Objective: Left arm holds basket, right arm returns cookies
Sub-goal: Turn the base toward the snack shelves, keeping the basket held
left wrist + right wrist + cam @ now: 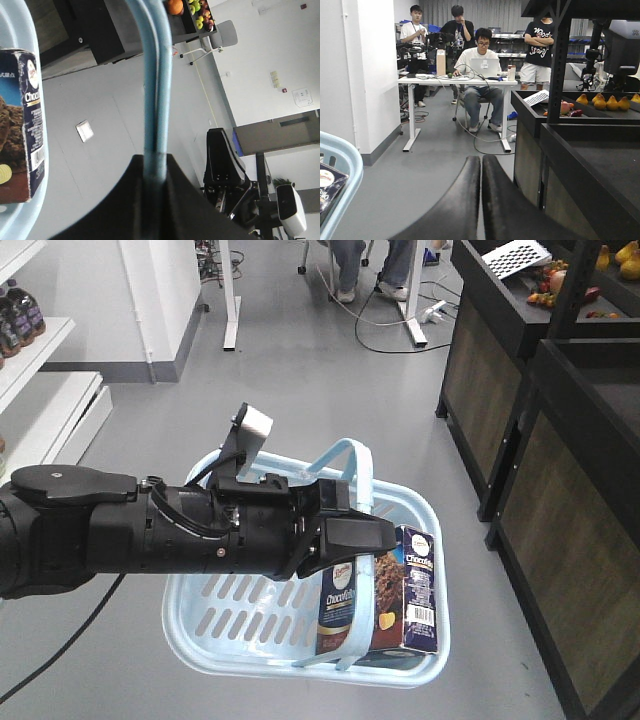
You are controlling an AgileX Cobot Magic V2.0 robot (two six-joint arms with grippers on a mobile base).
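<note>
Cookies (385, 595) stand upright inside the basket (240, 605), in its front right corner, barcode side facing right, against the wall. The front view is the only one with the whole carton. The left wrist view cuts the cookies (25, 125) off at its left edge, and the right wrist view catches just a corner (327, 186) behind the rim of the basket (345, 160).

In the front view both handles (350, 455) are gathered up over the middle, and the left end effector (352, 518) is on them, the basket hanging from it over the grey floor (330, 390). How tight the grip is doesn't read there because the left arm (120, 530) blocks it. The left wrist view settles it: the left end effector (154, 165) is clamped tight on the blue handles (152, 75), fingers pressed to both sides.

The right end effector (481, 160) shows up close only in its own view, fingers closed together with nothing between them, well apart from the cookies, basket at its lower left. The left wrist view alone shows the right arm (222, 167) from outside, low right and away from the basket; no finger detail there.

Surroundings: black shelving (560, 440) with fruit (555, 280) to the right in the front view, and a white shelf (40, 350) with bottles (20, 315) to the left. The right wrist view shows people (482, 55) around a white counter (455, 80) at the back.
</note>
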